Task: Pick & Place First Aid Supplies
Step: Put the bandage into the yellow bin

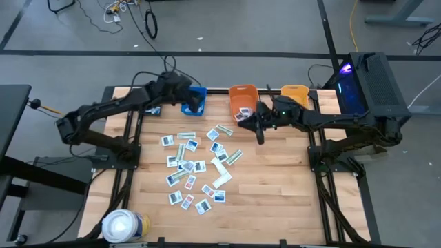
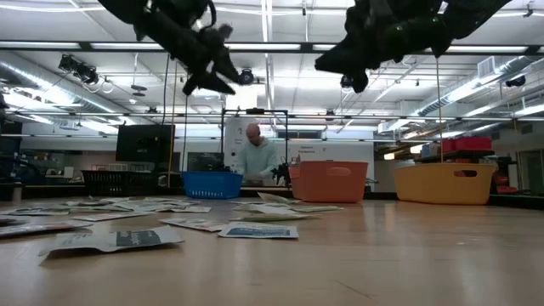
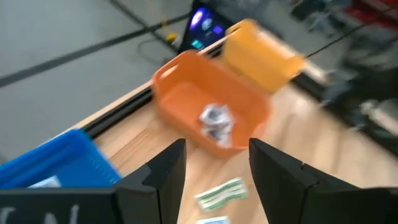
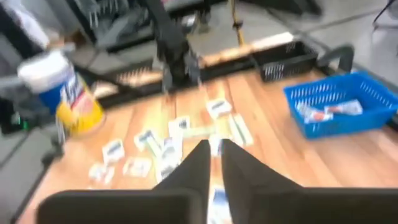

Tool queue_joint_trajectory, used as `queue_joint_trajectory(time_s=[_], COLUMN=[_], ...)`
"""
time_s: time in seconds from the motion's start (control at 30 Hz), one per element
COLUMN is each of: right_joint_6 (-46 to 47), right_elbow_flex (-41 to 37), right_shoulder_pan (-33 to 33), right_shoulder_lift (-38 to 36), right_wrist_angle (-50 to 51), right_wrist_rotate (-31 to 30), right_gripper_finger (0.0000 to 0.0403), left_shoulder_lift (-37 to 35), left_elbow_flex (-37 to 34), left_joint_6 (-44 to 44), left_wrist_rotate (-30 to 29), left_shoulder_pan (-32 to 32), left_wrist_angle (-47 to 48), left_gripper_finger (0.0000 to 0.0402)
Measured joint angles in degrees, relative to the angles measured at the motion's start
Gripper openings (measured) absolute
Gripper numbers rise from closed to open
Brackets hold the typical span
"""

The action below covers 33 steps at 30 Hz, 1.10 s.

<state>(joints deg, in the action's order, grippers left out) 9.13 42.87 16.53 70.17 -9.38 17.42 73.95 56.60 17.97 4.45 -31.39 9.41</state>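
Many first aid packets [image 1: 196,165] lie flat and scattered on the wooden table; more lie in the orange bin [image 3: 216,121] and the blue bin [image 4: 326,112]. My left gripper [image 3: 214,155] hangs open and empty above the table by the blue bin [image 1: 187,108], facing the orange bin [image 3: 205,99]. My right gripper [image 4: 214,149] is held high beside the orange bin [image 1: 242,100], on its near right side. It points toward the table's left, and its fingers are almost together with nothing between them. My right gripper is empty; a white and blue packet [image 4: 217,200] lying on the table shows through the narrow slit between its two fingers. The fingers slant a little below level, toward the table's left.
A yellow bin [image 1: 295,95] stands to the right of the orange one along the far edge. A large white roll with a yellow band [image 1: 124,226] stands at the near left corner. A person [image 2: 255,157] stands beyond the table. The table's near right part holds no packets.
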Motion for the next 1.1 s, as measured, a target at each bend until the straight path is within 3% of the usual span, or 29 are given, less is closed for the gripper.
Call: queue_joint_trajectory(time_s=[0.27,0.5,0.83,1.1], right_joint_6=[-8.8,-15.5,-32.2,-38.4], right_elbow_flex=[0.0,0.0,0.0,0.0], right_shoulder_pan=[0.0,-0.9,-2.2,-2.3], right_shoulder_lift=[0.9,7.7,16.9,23.3], right_wrist_angle=[8.3,8.2,8.0,7.6], right_wrist_rotate=[3.3,7.2,7.3,7.3], right_gripper_finger=[0.0167,0.0249,0.0275,0.0276], left_shoulder_lift=[-7.9,-10.7,-10.7,-10.7], left_elbow_flex=[0.0,0.0,0.0,0.0], left_joint_6=[2.4,2.4,3.9,4.0], left_wrist_rotate=[0.0,-1.7,-2.1,1.1], left_shoulder_pan=[7.3,10.8,13.0,13.0], left_wrist_angle=[-5.9,-9.4,-9.2,-9.0], left_gripper_finger=[0.0179,0.0179,0.0179,0.0179])
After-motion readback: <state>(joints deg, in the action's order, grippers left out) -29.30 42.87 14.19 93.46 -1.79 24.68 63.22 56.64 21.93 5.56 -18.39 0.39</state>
